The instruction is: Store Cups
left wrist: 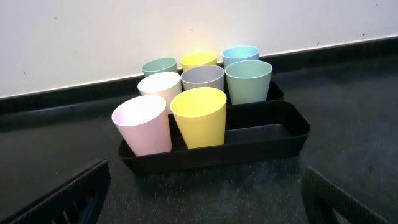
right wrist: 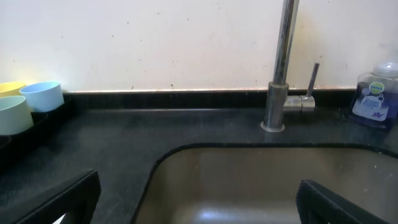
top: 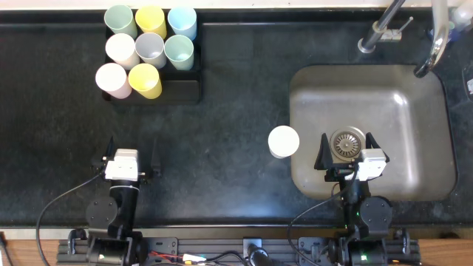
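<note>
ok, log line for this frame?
tray: eight cups, one slot free | white cup: on counter beside sink | left gripper: open, empty | right gripper: open, empty

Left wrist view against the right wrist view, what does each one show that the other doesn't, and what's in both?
Left wrist alone: a pink plastic cup, a white plastic cup and the black tray's vacant front slot. Right wrist alone: the steel sink, the chrome faucet, a blue soap bottle. Both: the pale blue plastic cup, the mint green plastic cup, the dark countertop.
</note>
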Controlling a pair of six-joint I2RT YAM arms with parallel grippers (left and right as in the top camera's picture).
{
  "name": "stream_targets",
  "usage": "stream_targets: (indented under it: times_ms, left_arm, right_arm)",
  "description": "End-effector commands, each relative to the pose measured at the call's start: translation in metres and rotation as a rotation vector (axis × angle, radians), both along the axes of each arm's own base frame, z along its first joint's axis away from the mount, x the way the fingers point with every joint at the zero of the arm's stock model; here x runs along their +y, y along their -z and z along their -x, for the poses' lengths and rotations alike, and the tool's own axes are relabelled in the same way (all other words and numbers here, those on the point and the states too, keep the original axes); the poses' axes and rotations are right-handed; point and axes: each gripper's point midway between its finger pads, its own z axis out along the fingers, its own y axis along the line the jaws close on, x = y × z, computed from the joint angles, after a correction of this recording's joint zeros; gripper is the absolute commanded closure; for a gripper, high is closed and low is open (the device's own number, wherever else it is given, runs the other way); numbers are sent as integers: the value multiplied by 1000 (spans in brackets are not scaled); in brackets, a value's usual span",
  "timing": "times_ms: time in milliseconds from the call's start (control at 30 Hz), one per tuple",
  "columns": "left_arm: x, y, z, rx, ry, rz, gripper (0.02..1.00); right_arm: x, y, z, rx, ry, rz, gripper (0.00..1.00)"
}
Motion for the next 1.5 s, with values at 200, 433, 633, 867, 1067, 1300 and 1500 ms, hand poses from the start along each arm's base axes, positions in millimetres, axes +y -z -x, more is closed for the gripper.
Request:
stream_targets:
  times_ms: [200,433,633,867,1067,1300,1500]
  left_arm:
    - [-3,0,0,-6,16,-14,20]
    - [-3,0,0,-6,16,-13,20]
    - [-3,0,0,-6,16,-13,20]
    - [-3,0,0,-6,16,-13,20]
    - [-3,0,0,-6,16,-13,20]
    - [-3,0,0,-6,16,-13,20]
    - [-3,0,0,-6,16,-13,20]
  right_arm:
    - [1,-1,0,-9,-5,2,3]
    - [0,-53,11,-23,-5,1,3]
    - [0,-84,19,355,-5,20,3]
    - [18,-64,0,912,-73,83,5]
    - [58,-9,-21,1164,-262,374,3]
    - [79,35,-30,1290,-418,434,3]
    - [88,47,-43,1315,-479,400,3]
